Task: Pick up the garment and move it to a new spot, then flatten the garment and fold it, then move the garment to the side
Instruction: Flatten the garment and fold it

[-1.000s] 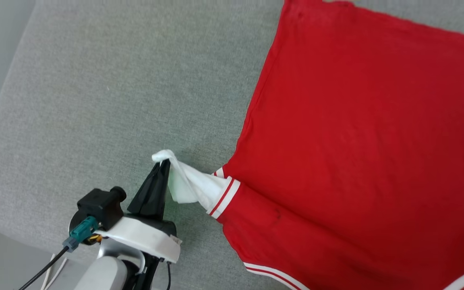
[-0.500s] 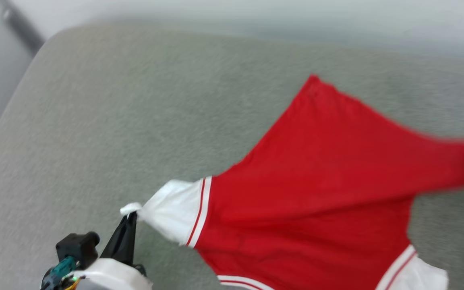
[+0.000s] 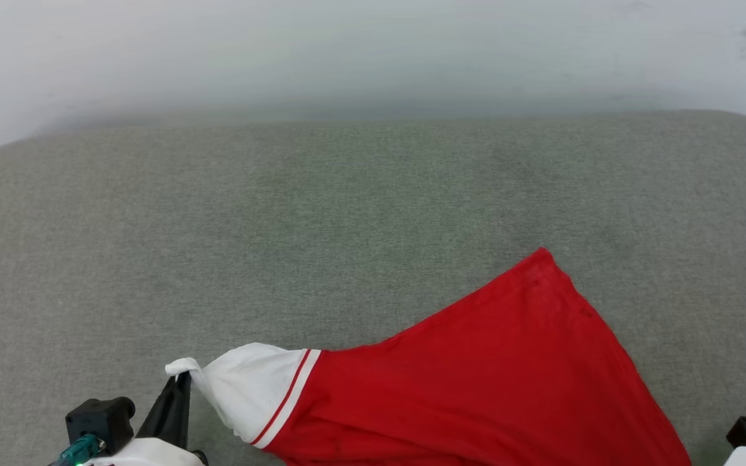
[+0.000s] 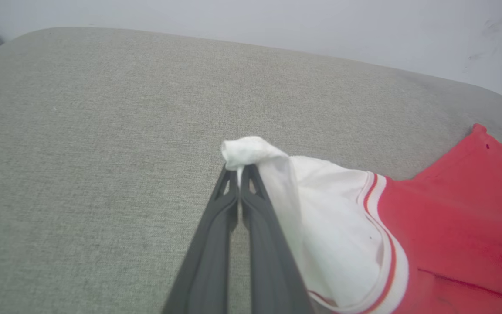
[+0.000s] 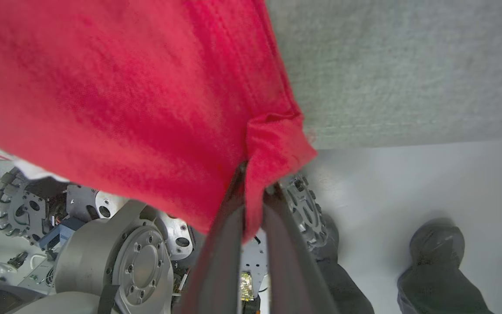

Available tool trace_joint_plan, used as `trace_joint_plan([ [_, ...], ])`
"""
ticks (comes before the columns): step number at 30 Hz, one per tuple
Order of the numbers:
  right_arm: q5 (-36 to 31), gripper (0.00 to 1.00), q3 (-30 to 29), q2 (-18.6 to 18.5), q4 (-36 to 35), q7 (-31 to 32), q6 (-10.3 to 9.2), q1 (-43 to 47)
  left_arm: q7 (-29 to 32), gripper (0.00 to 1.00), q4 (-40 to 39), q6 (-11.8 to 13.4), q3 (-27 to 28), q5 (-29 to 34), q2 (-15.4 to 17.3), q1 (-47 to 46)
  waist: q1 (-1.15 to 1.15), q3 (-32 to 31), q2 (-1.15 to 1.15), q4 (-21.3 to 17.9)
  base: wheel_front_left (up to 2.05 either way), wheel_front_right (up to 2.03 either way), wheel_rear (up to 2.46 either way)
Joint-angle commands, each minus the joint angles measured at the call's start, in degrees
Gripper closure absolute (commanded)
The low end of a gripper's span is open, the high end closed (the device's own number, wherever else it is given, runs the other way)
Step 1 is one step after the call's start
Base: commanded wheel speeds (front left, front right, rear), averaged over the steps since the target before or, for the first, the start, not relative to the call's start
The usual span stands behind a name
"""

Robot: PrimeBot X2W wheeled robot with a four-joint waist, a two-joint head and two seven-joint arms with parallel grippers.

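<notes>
The garment [image 3: 476, 382] is a red jersey with a white sleeve [image 3: 250, 385] edged in red-white trim. It is stretched low over the near part of the grey cushion [image 3: 347, 226], with one red corner [image 3: 541, 255] pointing away from me. My left gripper [image 3: 179, 380] is shut on the tip of the white sleeve [image 4: 251, 150], and its fingertips [image 4: 239, 168] are pinched together in the left wrist view. My right gripper [image 5: 253, 174] is shut on a fold of red fabric [image 5: 124, 87] past the cushion's near edge. The jersey's front print is hidden.
A pale wall [image 3: 373, 52] rises behind the cushion. The right wrist view looks down past the cushion's edge [image 5: 408, 65] to the white floor, my wheeled base [image 5: 137, 257] and a person's dark shoes [image 5: 438, 244].
The head camera has swung up, so the whole picture has shifted. The garment, flat on the cushion a second ago, is now drawn taut between both grippers toward the near edge.
</notes>
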Motion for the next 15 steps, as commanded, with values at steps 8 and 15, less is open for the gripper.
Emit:
trace_joint_plan([
  [8, -1.04, 0.0, -2.4, 0.58, -3.61, -19.22, -0.02, -5.39, 0.94, 1.0, -1.8, 0.96, -0.03, 0.01, 0.47, 0.68, 0.01, 0.32, 0.0, -0.92, 0.0, 0.0, 0.0],
  [15, -1.51, 0.0, -2.0, 3.46, 5.1, -40.2, -0.02, -21.31, 1.72, 1.0, -4.54, 1.15, -1.05, 1.14, 0.43, -3.67, 0.01, 5.71, 0.0, 1.31, 0.0, 0.0, 0.0],
])
